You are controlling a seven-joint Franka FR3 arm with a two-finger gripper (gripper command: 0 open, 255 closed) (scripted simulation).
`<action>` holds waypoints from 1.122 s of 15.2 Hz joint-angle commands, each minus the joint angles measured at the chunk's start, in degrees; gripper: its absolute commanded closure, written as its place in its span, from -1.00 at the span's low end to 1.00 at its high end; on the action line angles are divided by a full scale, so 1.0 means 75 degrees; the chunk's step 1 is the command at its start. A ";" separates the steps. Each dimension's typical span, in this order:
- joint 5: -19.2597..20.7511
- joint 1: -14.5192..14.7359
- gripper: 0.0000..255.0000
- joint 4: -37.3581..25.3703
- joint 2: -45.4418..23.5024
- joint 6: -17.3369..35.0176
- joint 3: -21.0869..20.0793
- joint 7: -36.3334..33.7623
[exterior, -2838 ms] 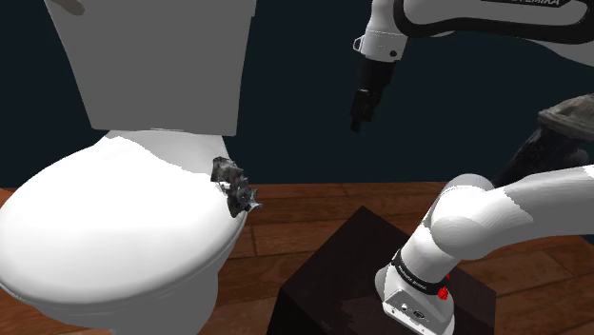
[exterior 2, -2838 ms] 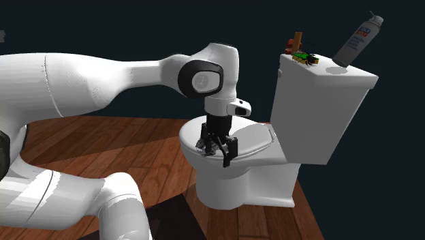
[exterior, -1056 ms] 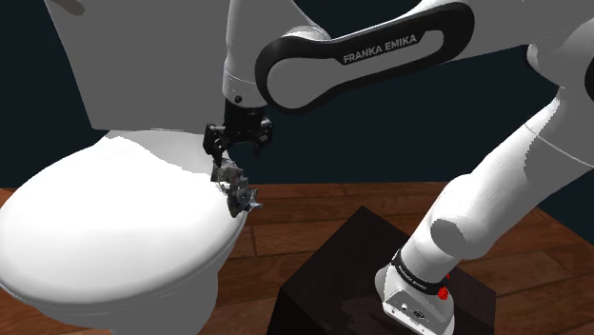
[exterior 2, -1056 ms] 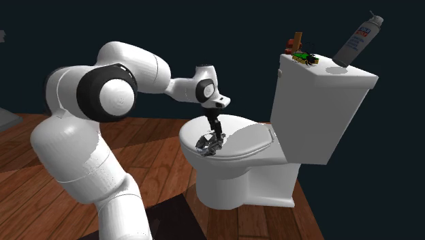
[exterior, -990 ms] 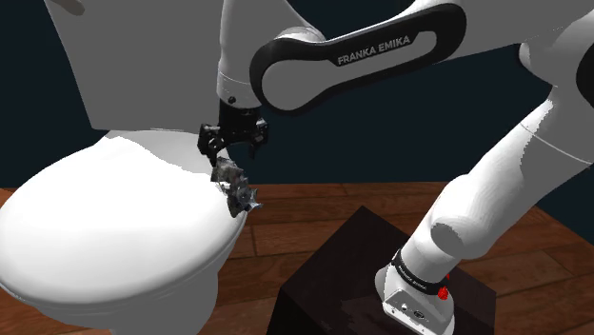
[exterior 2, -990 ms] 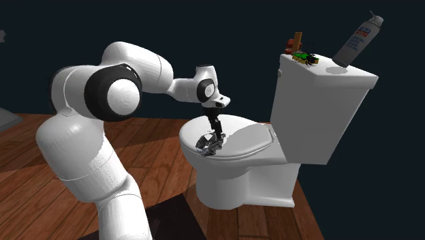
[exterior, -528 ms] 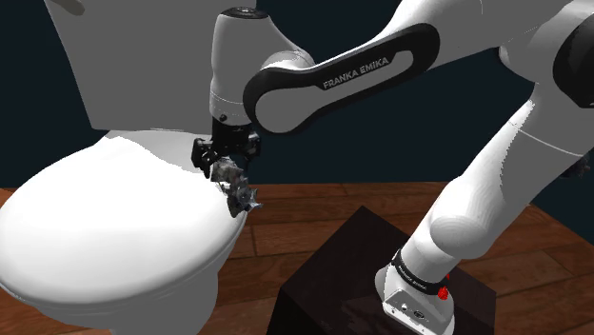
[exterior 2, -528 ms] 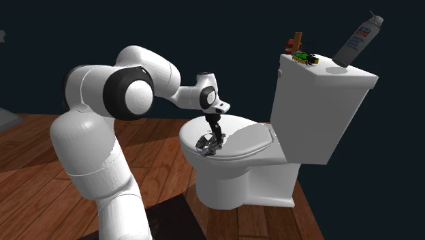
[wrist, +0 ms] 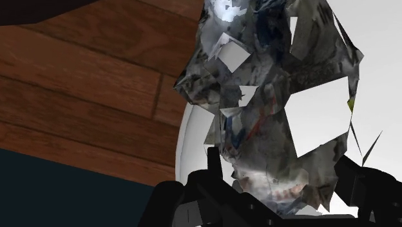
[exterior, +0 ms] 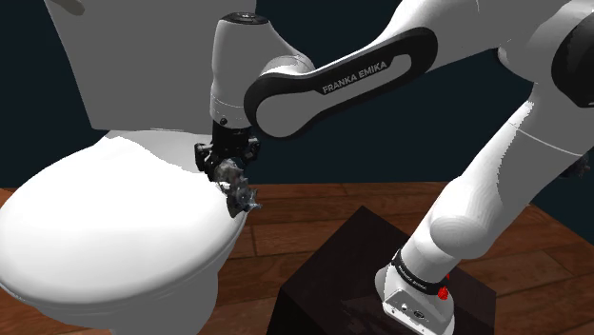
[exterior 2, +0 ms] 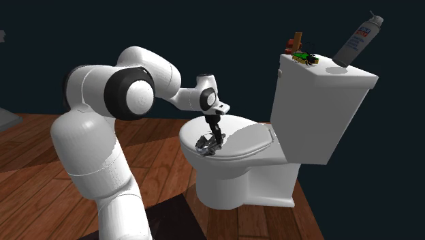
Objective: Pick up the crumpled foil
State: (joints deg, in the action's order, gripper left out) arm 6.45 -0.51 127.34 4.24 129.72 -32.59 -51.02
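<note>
Because the foil [exterior: 242, 197] is a thin sheet crushed into a loose, spiky wad, I judge it very light, easily dented and a little springy. It should give under the pads rather than resist, and a hard squeeze would only flatten it. Its shiny facets may be slick, but the ragged folds offer plenty to catch on. It lies at the rim of the toilet lid [exterior: 95, 228], on the side toward the stand [exterior: 343, 285], with part of it seeming to reach past the rim over the wooden floor [wrist: 84, 84].

The best hold looks to be across the dense middle of the wad, not on a thin outlying flap that could bend or slip free. A nudge could tip it off the lid, so closing gently and evenly on both sides matters.

The gripper [wrist: 281, 164] is down at the foil [wrist: 270, 97], jaws apart, one finger on each side of its near end. Whether the pads touch it I cannot tell, since crumpled sheet covers their inner faces. In the shoulder view the gripper [exterior: 226, 157] hides the wad's upper part. In the second exterior view, foil [exterior 2: 205, 145] and gripper [exterior 2: 216, 136] overlap and are too small to separate. Its underside is out of sight.
</note>
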 commanded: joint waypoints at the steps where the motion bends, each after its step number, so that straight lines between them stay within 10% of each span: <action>1: 0.0004 -0.0006 1.00 0.0006 -0.0007 -0.0005 0.0007 -0.0001; 17: -0.0423 0.0016 1.00 -0.0834 0.0532 -0.1279 0.0118 0.0417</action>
State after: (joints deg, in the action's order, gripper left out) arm 3.45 -0.44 121.76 8.01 121.00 -31.71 -47.98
